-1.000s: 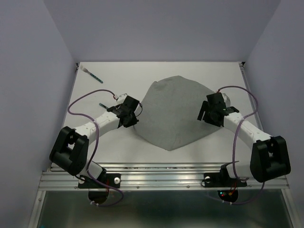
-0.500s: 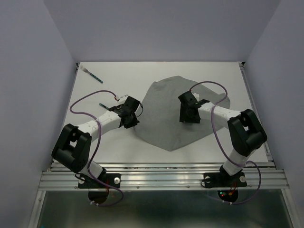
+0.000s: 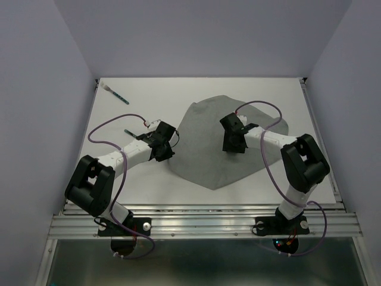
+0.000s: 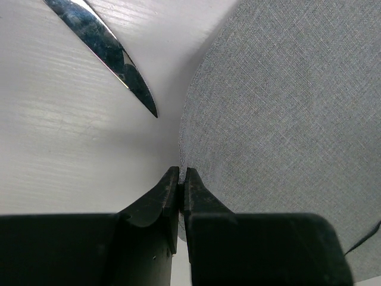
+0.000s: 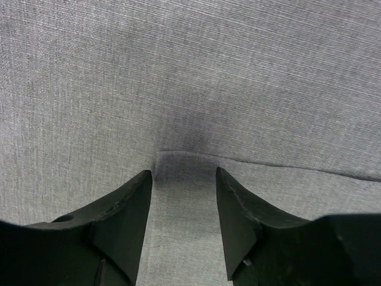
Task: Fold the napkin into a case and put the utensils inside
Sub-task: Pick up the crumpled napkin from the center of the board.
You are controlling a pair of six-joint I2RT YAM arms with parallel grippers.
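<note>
**Top external view: plain mid-grey cloth napkin (image 3: 208, 164) lies spread, not yet a case**

We see the napkin opened out on the white table (image 3: 155, 187), with one pointed corner towards the arm bases and a rounded, slightly rumpled far side. No narrow pouch has been formed.

At the napkin's left edge sits the black two-finger left gripper (image 3: 168, 149). In its wrist view the left gripper (image 4: 181, 176) has its fingers pressed together with only a hairline between them, and the napkin's (image 4: 280, 107) edge runs into that slit, so we read it as pinching the cloth.

Over the napkin's middle, a little right of centre, is the black right gripper (image 3: 232, 144). From its own camera the right gripper (image 5: 183, 176) stands with fingers spread, straddling a raised layer edge of the napkin (image 5: 190, 71) that runs off to the right. Whether the tips touch the cloth we cannot tell.

Just left of the napkin lies the teal-handled knife (image 3: 129, 131), its silver blade (image 4: 113, 56) pointing at the cloth's edge but apart from it.

Well apart from the napkin, to its far left, lies the second teal-handled utensil (image 3: 117, 94) with a silver-white end.
</note>
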